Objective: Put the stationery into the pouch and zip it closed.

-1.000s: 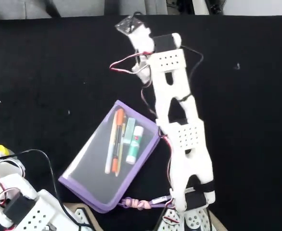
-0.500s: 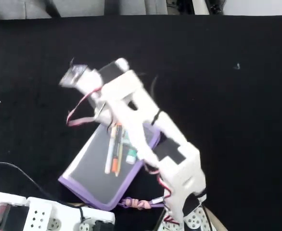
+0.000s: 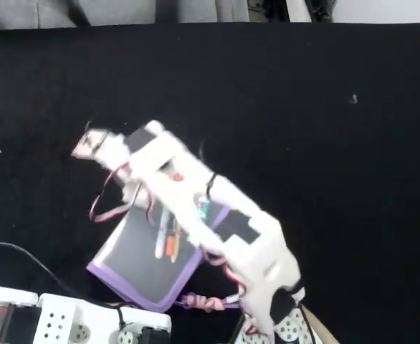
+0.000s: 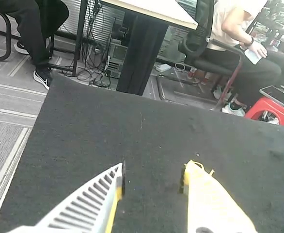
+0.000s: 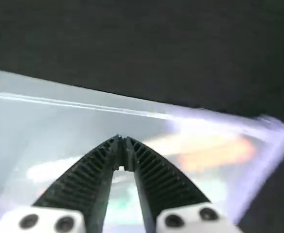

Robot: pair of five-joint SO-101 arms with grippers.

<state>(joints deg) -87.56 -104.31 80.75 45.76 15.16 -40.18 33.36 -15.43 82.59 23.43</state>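
Both right claw [image 5: 121, 141] tips meet over the pouch [image 5: 45, 121]; left claw [image 4: 154, 170] gapes.

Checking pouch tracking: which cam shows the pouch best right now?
High view: the pouch shows its purple edge, clear face and the pens inside, though the right arm crosses its far corner. Right wrist view gives a close-up of part of its clear face beyond the shut right gripper. Left wrist view looks across the table.

Purple pouch [image 3: 135, 266] on black table [image 3: 339, 179]
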